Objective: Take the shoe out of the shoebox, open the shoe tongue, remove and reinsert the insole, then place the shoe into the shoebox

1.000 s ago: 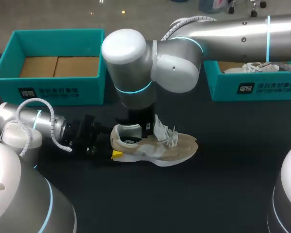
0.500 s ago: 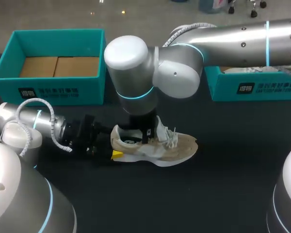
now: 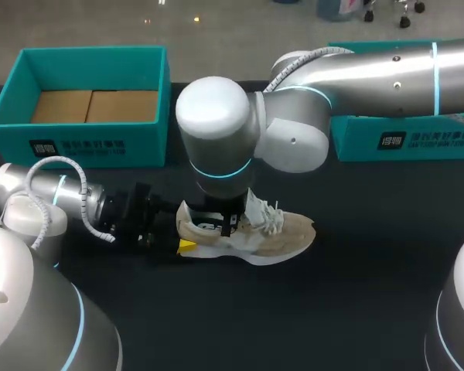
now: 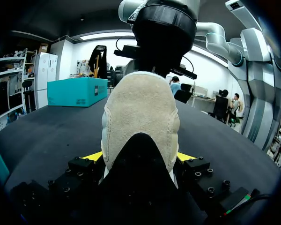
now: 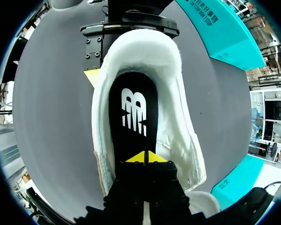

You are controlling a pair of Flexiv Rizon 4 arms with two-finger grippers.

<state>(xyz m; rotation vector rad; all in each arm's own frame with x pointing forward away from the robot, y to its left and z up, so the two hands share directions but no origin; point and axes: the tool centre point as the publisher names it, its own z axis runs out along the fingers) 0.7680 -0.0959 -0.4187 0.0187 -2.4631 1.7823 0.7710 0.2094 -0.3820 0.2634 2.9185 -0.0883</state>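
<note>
The beige shoe [image 3: 272, 234] stands on its sole on the black table [image 3: 356, 294], in front of and apart from the teal shoebox [image 3: 93, 141] at the left and a second shoebox [image 3: 406, 141] at the right; the left tool [image 4: 140, 157] is clamped on the heel, one yellow tip at each side. The right tool [image 5: 145, 157] points down into the shoe's opening, tips closed together on the black insole [image 5: 133, 108]; whether they pinch it cannot be told.
</note>
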